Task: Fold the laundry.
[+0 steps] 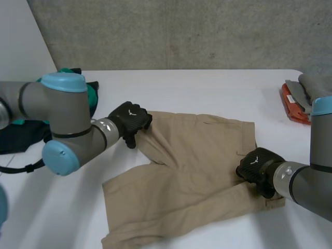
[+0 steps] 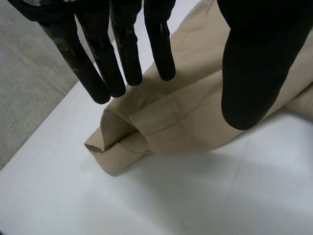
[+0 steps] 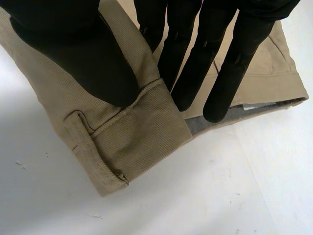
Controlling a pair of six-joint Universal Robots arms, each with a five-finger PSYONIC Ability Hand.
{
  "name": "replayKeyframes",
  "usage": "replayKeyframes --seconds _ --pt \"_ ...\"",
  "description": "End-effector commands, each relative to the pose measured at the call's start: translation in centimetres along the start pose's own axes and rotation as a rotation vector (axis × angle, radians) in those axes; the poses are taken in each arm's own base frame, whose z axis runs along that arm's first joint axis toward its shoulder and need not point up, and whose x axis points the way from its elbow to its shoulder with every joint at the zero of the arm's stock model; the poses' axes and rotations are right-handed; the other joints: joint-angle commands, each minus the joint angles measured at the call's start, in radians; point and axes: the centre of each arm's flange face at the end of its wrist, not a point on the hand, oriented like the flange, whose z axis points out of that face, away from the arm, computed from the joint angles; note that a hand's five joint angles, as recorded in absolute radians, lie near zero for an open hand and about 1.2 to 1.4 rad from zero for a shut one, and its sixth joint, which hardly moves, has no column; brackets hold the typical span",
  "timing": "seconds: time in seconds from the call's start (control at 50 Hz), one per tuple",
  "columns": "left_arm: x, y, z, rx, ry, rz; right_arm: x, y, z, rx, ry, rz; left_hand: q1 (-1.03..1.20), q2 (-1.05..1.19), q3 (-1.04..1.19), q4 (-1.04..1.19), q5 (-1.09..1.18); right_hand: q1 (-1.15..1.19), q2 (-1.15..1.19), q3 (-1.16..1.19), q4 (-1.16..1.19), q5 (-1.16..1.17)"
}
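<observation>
On the desk (image 1: 207,83), your right hand (image 1: 257,165) pinches the waistband corner (image 3: 137,122) of the khaki shorts (image 1: 197,161), left hand (image 1: 129,120) open over a leg hem (image 2: 122,147); cloth looks limp, so grip seams.

tan shorts (image 1: 197,166) lie spread out, creased, one leg hem folded

Tan shorts (image 1: 192,171) on table (image 1: 207,88); left robot hand (image 1: 129,120) at leg hem, right robot hand (image 1: 257,165) at waistband.
</observation>
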Motion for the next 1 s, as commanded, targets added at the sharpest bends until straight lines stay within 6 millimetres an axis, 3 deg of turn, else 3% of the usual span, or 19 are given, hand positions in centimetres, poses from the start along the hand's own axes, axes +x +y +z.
replayKeyframes --seconds 0.02,0.08,0.1,0.14,0.24,0.4,0.54,0.68,0.7,0.72,0.74,0.9,1.0 --pt "0.2 1.4 1.8 -0.083 -0.005 0.005 0.1 0.0 0.0 0.001 0.009 0.001 0.138 0.146 0.145 0.141 0.142 0.282 0.23 0.208 0.199 0.202" --pt "0.2 1.4 2.1 -0.083 -0.015 0.014 0.1 0.0 0.0 0.001 0.009 0.001 0.337 0.345 0.344 0.34 0.341 0.282 0.23 0.208 0.199 0.202" --pt "0.3 1.5 2.3 -0.081 -0.019 0.021 0.1 0.0 0.0 0.002 0.01 0.0 0.611 0.619 0.618 0.615 0.615 0.282 0.23 0.208 0.199 0.202" --pt "0.4 1.4 2.4 -0.076 -0.026 0.03 0.2 0.0 0.0 0.003 0.011 0.0 0.809 0.817 0.817 0.813 0.813 0.282 0.23 0.208 0.199 0.202" --pt "0.7 1.2 2.0 -0.09 -0.041 0.048 0.2 -0.1 -0.1 0.004 0.015 0.003 0.81 0.818 0.817 0.814 0.814 0.282 0.23 0.208 0.199 0.202" --pt "0.5 1.3 -1.5 -0.247 -0.126 0.099 0.3 -0.2 -0.4 0.009 0.019 0.002 0.81 0.818 0.817 0.814 0.814 0.282 0.23 0.208 0.199 0.202" --pt "0.6 3.2 -1.9 -0.403 -0.161 0.21 -0.2 -0.3 -0.6 0.013 0.009 -0.008 0.81 0.818 0.817 0.814 0.814 0.282 0.23 0.208 0.199 0.202" --pt "0.9 1.6 -2.1 -0.371 -0.18 0.204 -0.4 -0.4 -0.8 0.012 0.012 -0.014 0.81 0.818 0.817 0.814 0.814 0.282 0.23 0.208 0.199 0.202" --pt "0.9 0.8 -2.4 -0.35 -0.188 0.191 -0.4 -0.4 -0.8 0.012 0.012 -0.013 0.369 0.377 0.376 0.372 0.373 0.282 0.23 0.208 0.199 0.202" --pt "0.9 0.6 -2.5 -0.345 -0.195 0.183 -0.4 -0.4 -0.8 0.013 0.014 -0.013 0.117 0.125 0.124 0.121 0.121 0.282 0.23 0.208 0.199 0.202" --pt "0.8 -0.1 -2.9 -0.325 -0.209 0.167 -0.3 -0.5 -0.8 0.017 0.018 -0.012 -0.275 -0.267 -0.268 -0.271 -0.271 0.282 0.23 0.208 0.199 0.202" --pt "-0.4 -3.0 -6.0 -0.24 -0.265 0.023 -0.4 -1.2 -1.3 0.042 0.026 -0.002 -0.326 -0.318 -0.319 -0.322 -0.322 0.282 0.23 0.208 0.199 0.202" --pt "1.3 -3.6 -9.6 -0.218 -0.183 -0.084 0.1 -2.1 -1.6 0.081 0.054 0.04 -0.232 -0.224 -0.225 -0.228 -0.228 0.282 0.23 0.208 0.199 0.202"
